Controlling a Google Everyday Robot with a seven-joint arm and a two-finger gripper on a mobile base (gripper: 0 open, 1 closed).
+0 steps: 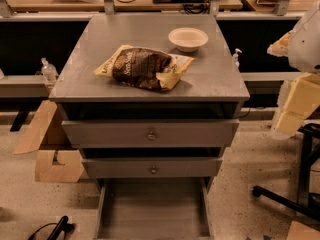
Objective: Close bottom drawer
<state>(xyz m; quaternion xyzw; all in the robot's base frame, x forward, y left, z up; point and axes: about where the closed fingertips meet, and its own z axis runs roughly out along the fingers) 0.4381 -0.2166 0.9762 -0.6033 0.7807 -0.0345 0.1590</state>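
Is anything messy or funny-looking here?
Yes: the long shallow grey bottom drawer sticks far out, while the two knobbed grey drawers above sit further in. The end effector hangs at the right edge, away from it.

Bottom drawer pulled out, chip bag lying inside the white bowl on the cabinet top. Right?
Not quite. The camera view shows the chip bag lying beside the bowl, not inside it. The bottom drawer is pulled out. The end effector is in view at the right edge.
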